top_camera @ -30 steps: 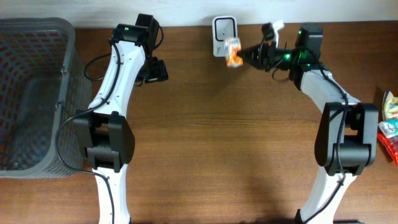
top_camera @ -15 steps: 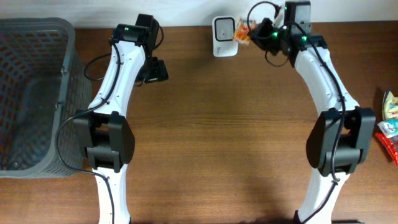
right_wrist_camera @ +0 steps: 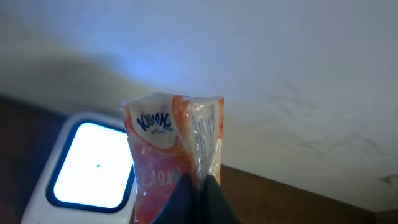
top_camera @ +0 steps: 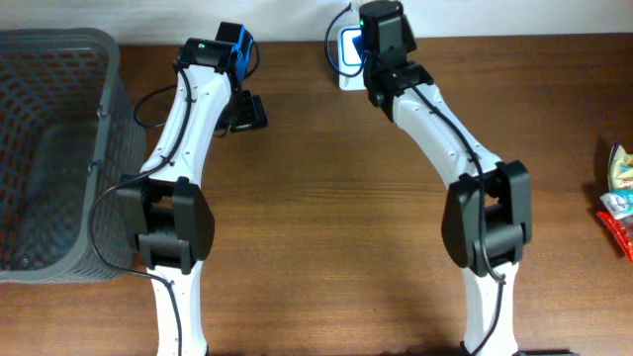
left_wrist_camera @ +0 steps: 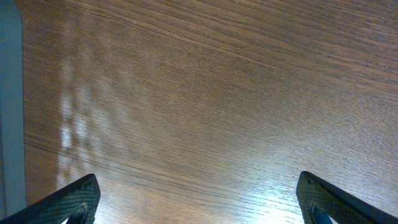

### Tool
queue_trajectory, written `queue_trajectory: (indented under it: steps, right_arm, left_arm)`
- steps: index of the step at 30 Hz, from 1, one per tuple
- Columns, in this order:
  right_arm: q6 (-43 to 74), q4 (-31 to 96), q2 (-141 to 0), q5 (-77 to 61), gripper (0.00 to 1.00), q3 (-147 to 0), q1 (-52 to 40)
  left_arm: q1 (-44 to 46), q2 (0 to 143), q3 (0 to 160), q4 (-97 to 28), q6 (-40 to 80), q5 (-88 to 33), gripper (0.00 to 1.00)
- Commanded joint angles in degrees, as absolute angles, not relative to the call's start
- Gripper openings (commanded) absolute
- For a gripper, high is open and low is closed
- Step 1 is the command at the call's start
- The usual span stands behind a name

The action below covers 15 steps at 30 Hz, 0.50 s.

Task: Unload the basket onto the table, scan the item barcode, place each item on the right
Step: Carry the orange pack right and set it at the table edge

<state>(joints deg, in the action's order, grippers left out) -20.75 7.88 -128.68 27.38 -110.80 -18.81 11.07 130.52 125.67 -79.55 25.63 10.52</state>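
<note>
At the far edge of the brown wooden table point(top_camera: 326, 198), the orange-and-white plastic tissue packet point(right_wrist_camera: 168, 149) is clamped in the right gripper point(right_wrist_camera: 199, 198) beside the lit white scanner point(right_wrist_camera: 87, 168), the left gripper point(left_wrist_camera: 199, 202) is spread empty, and the barcode is likely to be turned windowward next.

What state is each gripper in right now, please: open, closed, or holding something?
Left gripper: open, holding nothing.
Right gripper: closed on the Kleenex tissue pack.
</note>
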Motion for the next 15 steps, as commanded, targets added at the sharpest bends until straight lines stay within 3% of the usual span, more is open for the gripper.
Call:
queue_trajectory:
  steps: [1, 5, 10, 15]
  right_arm:
    - [-24.2, 7.7, -131.0, 28.1, 0.04, -111.7, -19.4]
    - [-23.1, 7.4, -131.0, 28.1, 0.04, -111.7, -19.6]
    - [-2.0, 8.5, -128.0, 30.9, 0.04, -112.1, -17.7]
    - [10.5, 23.8, -121.2, 36.9, 0.04, -112.1, -7.1]
  left_arm:
    - [10.7, 130.5, 125.6, -79.6, 26.3, 10.3, 0.99]
    - [10.7, 130.5, 125.6, -79.6, 26.3, 10.3, 0.99]
    - [10.7, 130.5, 125.6, -79.6, 26.3, 10.3, 0.99]
    - [10.7, 130.5, 125.6, -79.6, 26.3, 10.3, 0.99]
